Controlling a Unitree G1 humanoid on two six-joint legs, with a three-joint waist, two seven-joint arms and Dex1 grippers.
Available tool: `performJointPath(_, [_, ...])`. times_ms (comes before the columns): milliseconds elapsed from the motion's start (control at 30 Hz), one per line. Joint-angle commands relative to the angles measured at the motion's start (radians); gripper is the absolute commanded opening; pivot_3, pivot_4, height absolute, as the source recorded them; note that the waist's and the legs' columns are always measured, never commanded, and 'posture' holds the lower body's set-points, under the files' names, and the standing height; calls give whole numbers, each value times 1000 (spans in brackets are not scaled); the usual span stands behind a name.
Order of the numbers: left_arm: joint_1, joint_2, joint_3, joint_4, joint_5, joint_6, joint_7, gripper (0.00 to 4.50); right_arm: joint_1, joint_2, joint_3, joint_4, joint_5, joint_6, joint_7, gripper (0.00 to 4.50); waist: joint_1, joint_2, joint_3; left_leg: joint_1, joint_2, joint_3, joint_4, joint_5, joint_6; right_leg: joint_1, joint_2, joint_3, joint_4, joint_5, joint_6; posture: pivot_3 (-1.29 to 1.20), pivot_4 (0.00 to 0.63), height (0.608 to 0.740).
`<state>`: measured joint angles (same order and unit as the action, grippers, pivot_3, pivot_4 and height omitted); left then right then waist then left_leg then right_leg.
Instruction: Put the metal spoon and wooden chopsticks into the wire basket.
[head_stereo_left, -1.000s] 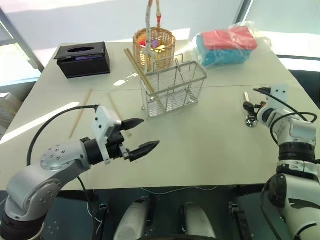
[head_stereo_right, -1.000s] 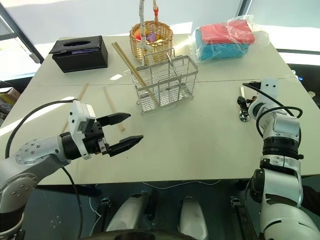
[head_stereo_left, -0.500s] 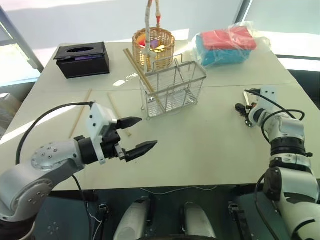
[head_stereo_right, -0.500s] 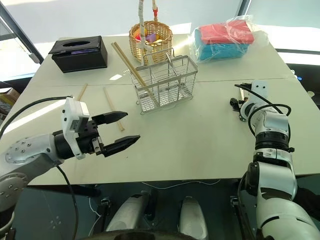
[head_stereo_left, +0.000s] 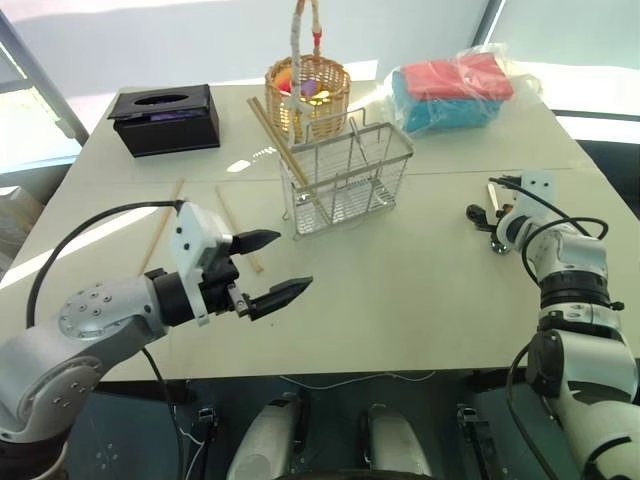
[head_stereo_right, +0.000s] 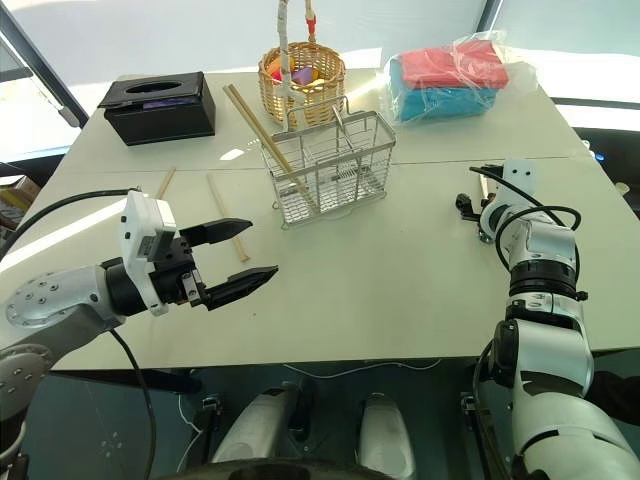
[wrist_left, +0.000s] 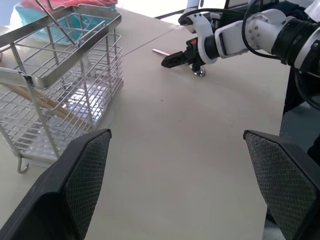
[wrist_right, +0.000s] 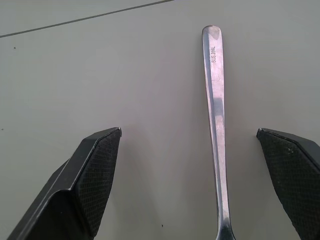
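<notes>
The metal spoon (wrist_right: 215, 100) lies flat on the table at the right, its handle (head_stereo_left: 492, 190) pointing toward the far edge. My right gripper (wrist_right: 189, 132) is open and low over it, with the handle between the fingers and touching neither. The wire basket (head_stereo_left: 350, 175) stands mid-table with two wooden chopsticks (head_stereo_left: 275, 130) leaning out of it. Two more chopsticks (head_stereo_left: 160, 228) (head_stereo_left: 232, 215) lie on the table at the left. My left gripper (head_stereo_left: 293, 262) hovers open and empty near the front edge, beside the nearer chopstick.
A round wicker basket (head_stereo_left: 308, 85) with a tall handle stands just behind the wire basket. A black tissue box (head_stereo_left: 165, 118) sits at the back left. A plastic bag of red and blue cloths (head_stereo_left: 455, 90) lies at the back right.
My right gripper's fingers have spread wider around the spoon handle. The left gripper has stayed where it was, still open.
</notes>
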<state>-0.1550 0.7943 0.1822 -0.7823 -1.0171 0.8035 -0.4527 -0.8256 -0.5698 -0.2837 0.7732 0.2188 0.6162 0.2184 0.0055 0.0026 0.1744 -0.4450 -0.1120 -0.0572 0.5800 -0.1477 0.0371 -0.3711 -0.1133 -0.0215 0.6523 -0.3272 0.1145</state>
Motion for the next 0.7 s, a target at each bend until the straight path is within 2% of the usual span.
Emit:
performJointPath(33, [-15, 8, 26, -30, -15, -16, 0, 4500, -28, -15, -8, -4, -2, -5, 4, 4490, 0, 0, 0, 0, 0, 0, 0, 0, 0, 0, 0, 0, 0, 0, 0, 0, 150, 740])
performJointPath(67, [-15, 7, 25, -29, -14, -17, 0, 4500, -27, -14, -10, -4, 0, -6, 3, 4490, 0, 0, 0, 0, 0, 0, 0, 0, 0, 0, 0, 0, 0, 0, 0, 0, 150, 740])
performJointPath(167, [-13, 2, 19, -28, -5, -22, 0, 4500, -20, -12, -21, -21, 8, -7, 0, 3653, 0, 0, 0, 0, 0, 0, 0, 0, 0, 0, 0, 0, 0, 0, 0, 0, 150, 740])
performJointPath(400, [-14, -1, 19, -28, -3, -28, 2, 4500, -14, -11, -23, -40, 9, 10, 1, 164, -1, 0, 0, 0, 0, 0, 0, 0, 0, 0, 0, 0, 1, 0, 0, 0, 150, 740])
performJointPath(567, [-12, 1, 26, -32, -11, -28, 2, 4500, -3, -15, -21, -72, 15, 61, 14, 75, 0, 0, 0, 1, 0, 0, 0, 0, 0, 1, 0, 0, 1, 0, 0, 0, 150, 740])
performJointPath(700, [-9, 0, 32, -27, -21, -30, -3, 4500, 45, -2, -26, -245, 51, 165, 35, 75, 1, 0, 0, 1, 0, 0, 0, 0, 0, 0, 0, 0, 1, 0, 0, 0, 150, 740])
